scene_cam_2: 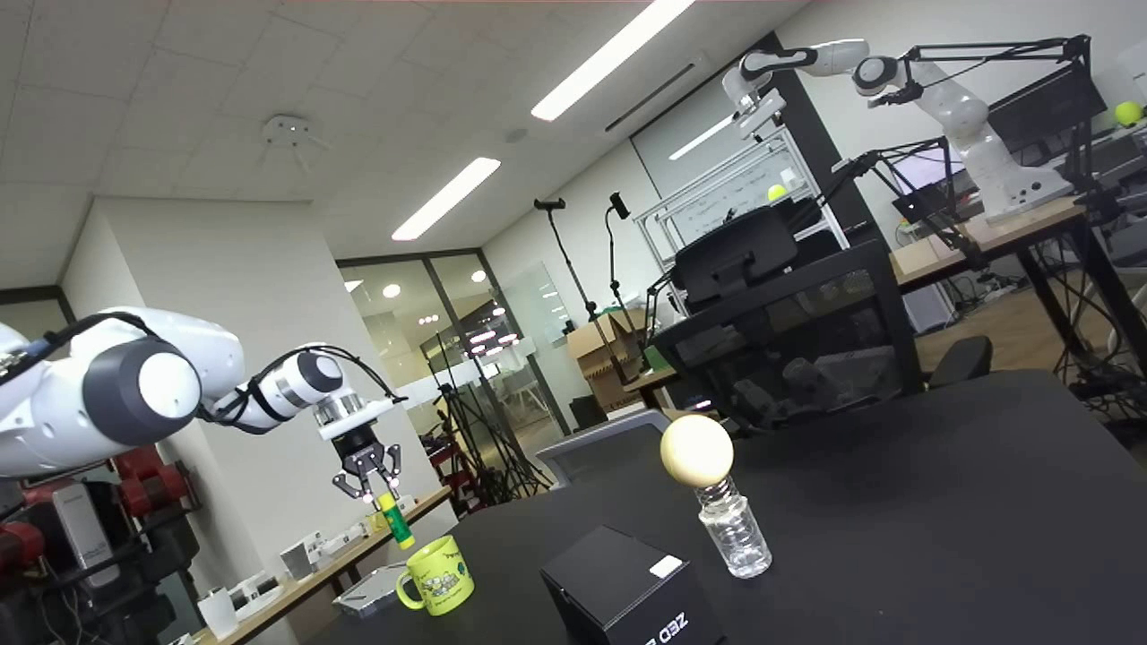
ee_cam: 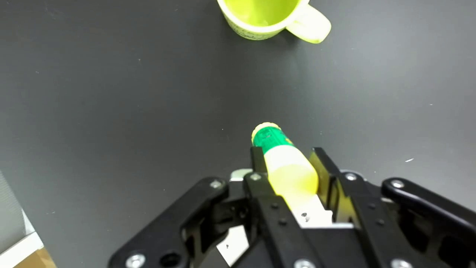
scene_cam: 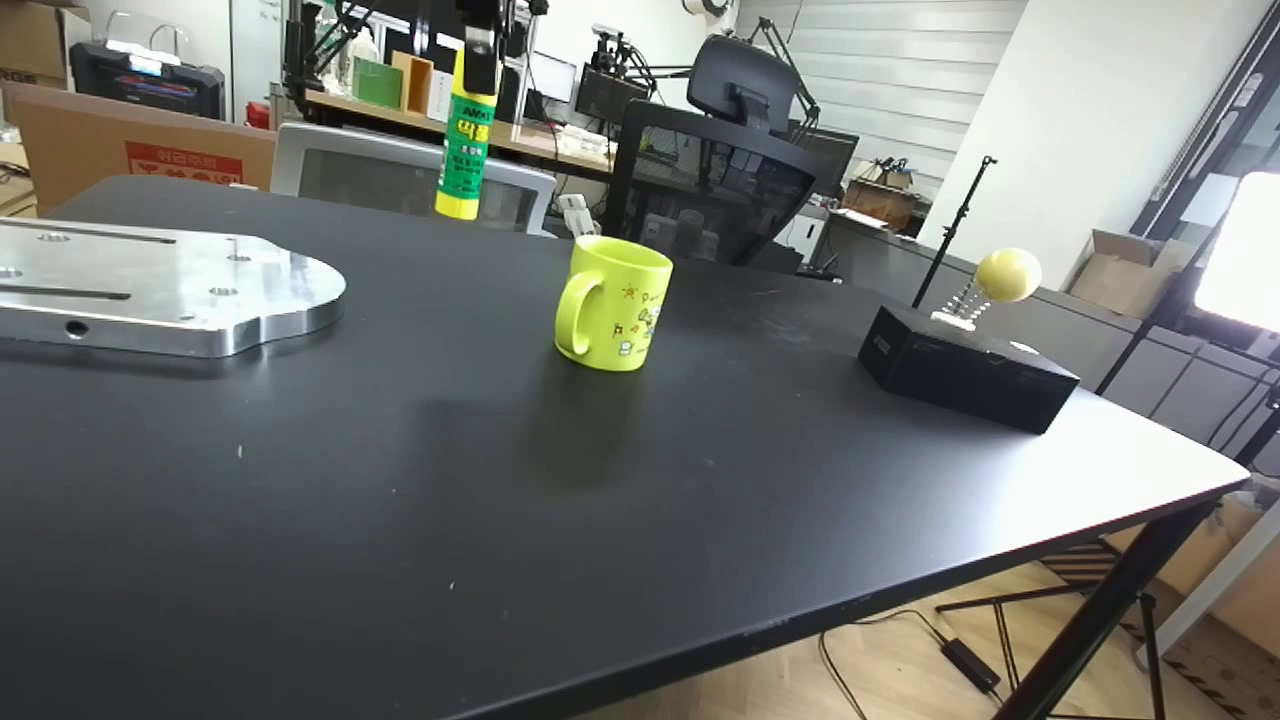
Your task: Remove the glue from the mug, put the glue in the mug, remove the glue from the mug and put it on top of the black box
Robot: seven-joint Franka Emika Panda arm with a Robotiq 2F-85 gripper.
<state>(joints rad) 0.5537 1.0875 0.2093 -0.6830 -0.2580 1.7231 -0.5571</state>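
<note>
The hand (ee_cam: 288, 156) pinches the glue stick (scene_cam: 465, 150), probably light, hard and slippery, best held up top, at twelve o'clock.

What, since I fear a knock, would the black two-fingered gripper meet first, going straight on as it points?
Probably the flat black tabletop, beside the yellow-green mug: the gripper points down, leading with the slim yellow-and-green glue stick it holds. Depth leaves some doubt.

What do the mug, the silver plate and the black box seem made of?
The mug: smooth ceramic or perhaps plastic, with printed drawings. The silver plate: likely machined metal, shiny edge, drilled holes. The black box: probably matte cardboard, crisp edges, printed lettering.
</note>
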